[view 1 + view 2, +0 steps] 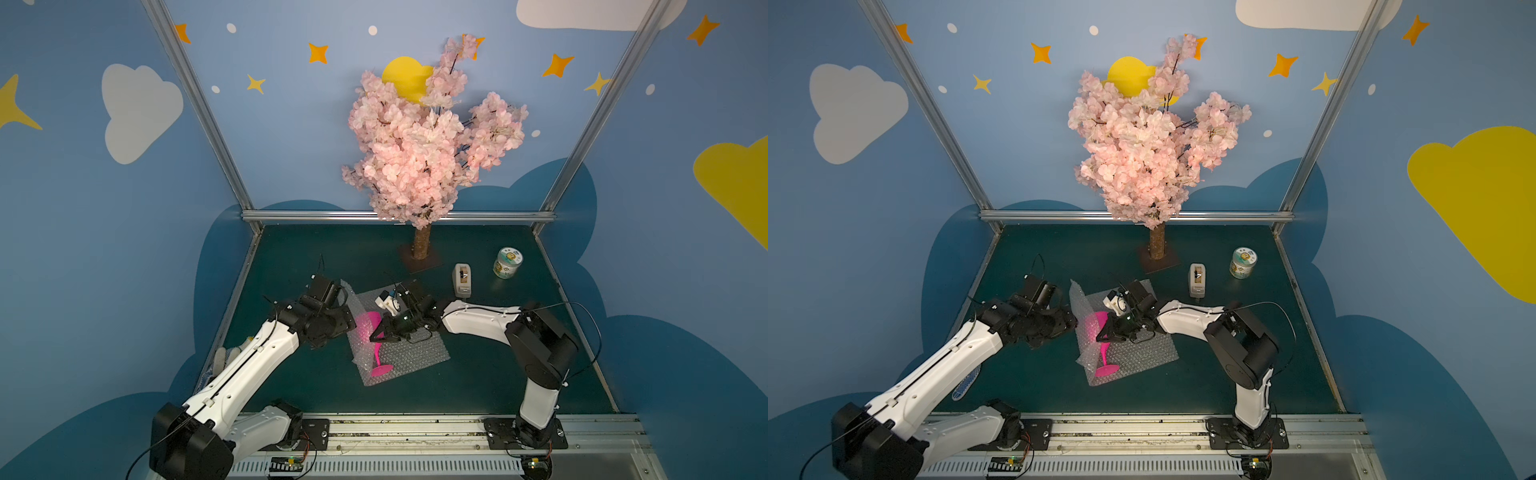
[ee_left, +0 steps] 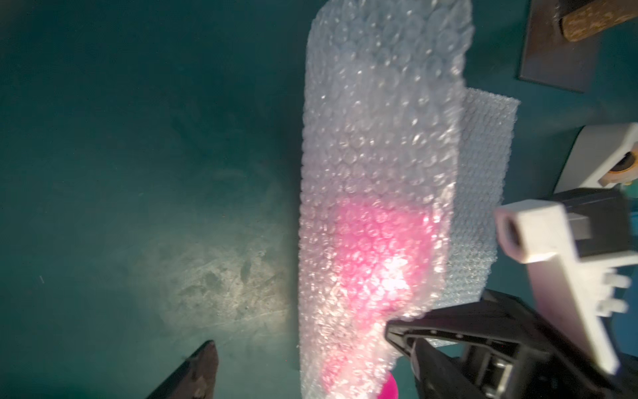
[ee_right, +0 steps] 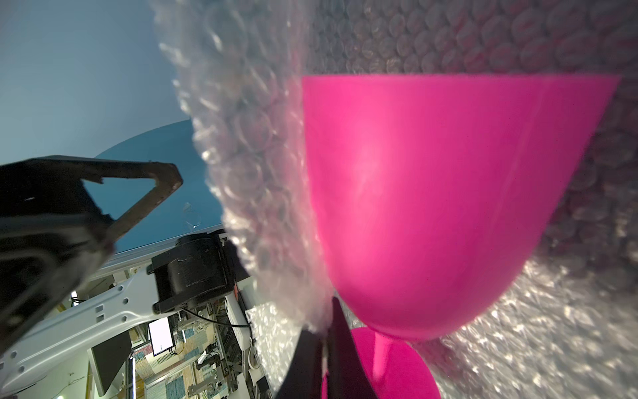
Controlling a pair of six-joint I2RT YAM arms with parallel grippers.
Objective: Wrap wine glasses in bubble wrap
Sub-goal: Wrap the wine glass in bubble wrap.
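The hot-pink wine glass lies on its side on the bubble wrap, foot toward the front. The sheet's left flap stands folded up against the cup, which glows pink through it. My right gripper is shut on that flap's edge beside the cup's base. Just left of the flap, my left gripper is open and holds nothing. Its fingers stand clear of the wrap.
A white tape dispenser and a green-labelled jar stand at the back right. A pink blossom tree rises from its trunk at the back centre. A mesh object lies under my left arm.
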